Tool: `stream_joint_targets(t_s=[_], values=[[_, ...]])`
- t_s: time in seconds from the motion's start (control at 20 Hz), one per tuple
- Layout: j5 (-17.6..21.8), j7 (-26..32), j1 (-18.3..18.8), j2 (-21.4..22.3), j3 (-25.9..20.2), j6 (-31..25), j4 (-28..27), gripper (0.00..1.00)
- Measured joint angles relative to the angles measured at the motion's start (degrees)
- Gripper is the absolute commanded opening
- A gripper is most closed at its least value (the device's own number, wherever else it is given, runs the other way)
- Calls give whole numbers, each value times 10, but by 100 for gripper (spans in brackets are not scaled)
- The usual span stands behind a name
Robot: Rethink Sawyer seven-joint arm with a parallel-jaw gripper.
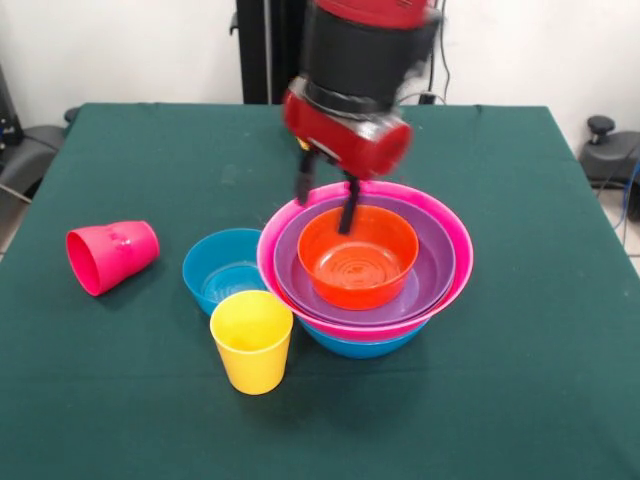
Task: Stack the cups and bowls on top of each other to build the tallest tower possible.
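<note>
My fingers (326,200) hang parted and empty over the nested tower (365,270): glossy orange plastic bowl (357,258) in purple, pink, blue. Left to stack, at nine o'clock on the green surface (520,200): small blue bowl (222,268), upright yellow tumbler (251,340), tipped red-pink cup (110,256).

You have the tower (365,285) right of the table's middle: a blue bowl (362,346) lowest, the big pink bowl (440,225) in it, a purple bowl (432,262) inside that, and an orange bowl (358,258) on top, all upright and nested. A smaller blue bowl (225,268) stands upright just beside the pile's left rim, perhaps touching it. A yellow cup (252,340) stands upright just before that bowl. The red-pink cup (112,256) lies on its side well to the left, mouth facing left.
</note>
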State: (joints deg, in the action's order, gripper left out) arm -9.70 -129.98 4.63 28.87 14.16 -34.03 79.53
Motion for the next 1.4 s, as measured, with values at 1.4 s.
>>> stream_joint_targets(t_s=[1.4], values=[[207, 36, 164, 95, -154, 160, 281, 100]])
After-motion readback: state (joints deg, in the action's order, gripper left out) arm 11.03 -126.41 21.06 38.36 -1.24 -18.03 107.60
